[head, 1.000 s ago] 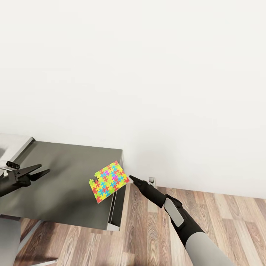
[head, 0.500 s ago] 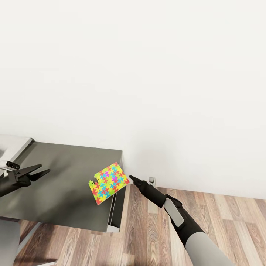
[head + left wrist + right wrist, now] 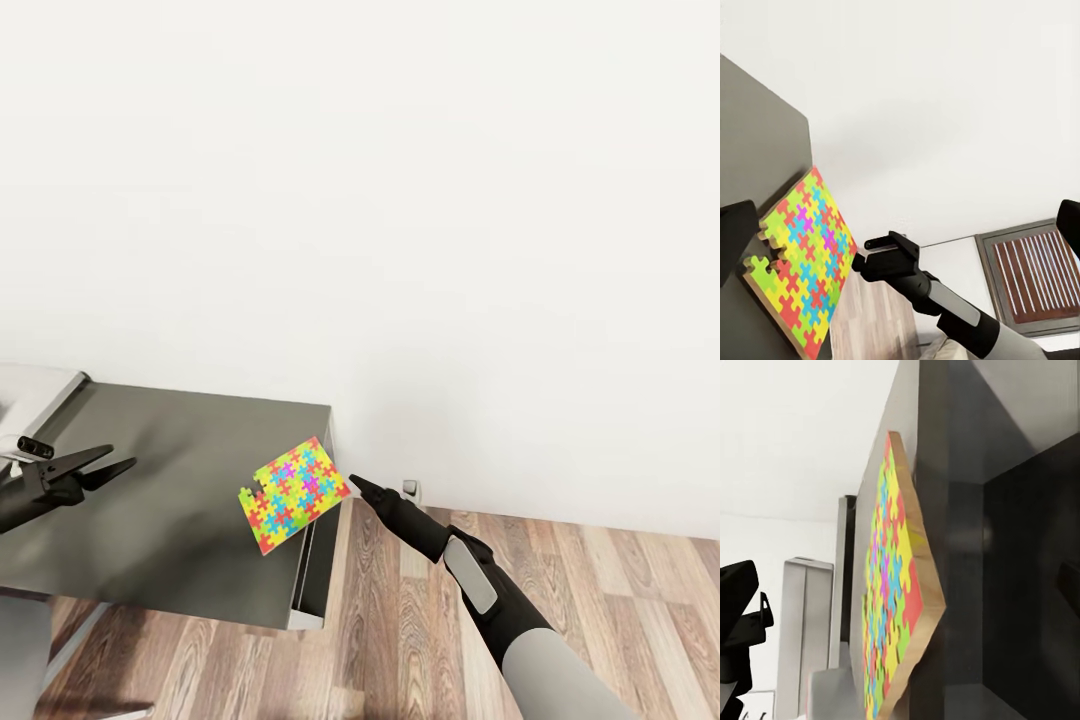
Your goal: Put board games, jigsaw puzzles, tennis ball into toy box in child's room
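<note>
Right tool (image 3: 352, 484), head view: tip touches the near-right corner of the jigsaw puzzle (image 3: 293, 492), which lies flat at the right end of the dark counter (image 3: 170, 520), partly over its edge. Not pinched on that corner: the fingers merge into one dark point here, but they are wide open. Left tool (image 3: 112, 462) hovers over the counter's left part, jaws slightly parted, holding nothing.

Step in hand, my read: picking up one puzzle for the toy box. Next move calls for closing on the corner, then lifting it clear of the counter edge and carrying it off to the box; a thin corner grip could slip or let the puzzle swing.

Left wrist view: puzzle (image 3: 799, 257) lies flat on the counter, partly over its edge, right tool (image 3: 862, 262) at its corner. The contact itself is too small to resolve.

Right wrist view: puzzle (image 3: 896, 592) seen nearly edge-on, wooden backing visible, counter (image 3: 1012, 547) behind it. Own fingers are cut off at the frame borders, wide open.
</note>
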`<state>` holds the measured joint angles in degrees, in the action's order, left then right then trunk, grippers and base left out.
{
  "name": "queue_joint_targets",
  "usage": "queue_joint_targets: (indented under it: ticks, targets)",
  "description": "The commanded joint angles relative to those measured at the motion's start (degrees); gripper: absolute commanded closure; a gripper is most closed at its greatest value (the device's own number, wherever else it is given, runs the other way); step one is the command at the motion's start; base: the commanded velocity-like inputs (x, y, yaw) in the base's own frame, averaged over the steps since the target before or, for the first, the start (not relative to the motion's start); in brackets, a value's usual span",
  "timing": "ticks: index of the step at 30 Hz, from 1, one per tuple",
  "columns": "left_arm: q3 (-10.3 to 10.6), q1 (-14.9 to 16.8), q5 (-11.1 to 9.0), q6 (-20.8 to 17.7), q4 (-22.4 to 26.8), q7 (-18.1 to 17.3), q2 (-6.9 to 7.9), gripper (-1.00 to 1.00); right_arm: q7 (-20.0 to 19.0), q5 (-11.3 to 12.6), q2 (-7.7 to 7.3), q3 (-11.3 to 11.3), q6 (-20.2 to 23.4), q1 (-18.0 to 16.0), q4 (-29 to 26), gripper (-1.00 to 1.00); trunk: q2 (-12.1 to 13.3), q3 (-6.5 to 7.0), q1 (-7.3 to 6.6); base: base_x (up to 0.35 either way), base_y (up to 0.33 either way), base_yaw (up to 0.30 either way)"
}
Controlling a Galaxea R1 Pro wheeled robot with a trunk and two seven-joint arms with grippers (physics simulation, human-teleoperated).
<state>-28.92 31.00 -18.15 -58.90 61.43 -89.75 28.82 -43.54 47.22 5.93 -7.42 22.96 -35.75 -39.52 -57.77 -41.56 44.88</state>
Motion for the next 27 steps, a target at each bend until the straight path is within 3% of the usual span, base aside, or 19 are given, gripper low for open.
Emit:
queue_joint_targets:
  ticks: [1, 7, 27]
  targets:
    - [0.0, 0.0, 0.1, -0.6, 0.0, -0.3, 0.01, -1.0, 0.0, 0.6, -0.01, 0.0, 0.5, 0.0, 0.0, -1.0, -0.4, -0.23, 0.23, 0.0, 0.0, 0.0]
    - [0.0, 0.0, 0.0, -0.6, 0.0, -0.3, 0.01, -1.0, 0.0, 0.6, 0.04, 0.0, 0.5, 0.0, 0.0, -1.0, -2.9, -1.3, 1.55, 0.0, 0.0, 0.0]
    - [0.0, 0.0, 0.0, -0.6, 0.0, -0.3, 0.03, -1.0, 0.0, 0.5, 0.04, -0.1, 0.5, 0.0, 0.0, -1.0, -2.9, -1.3, 1.55, 0.0, 0.029, 0.0]
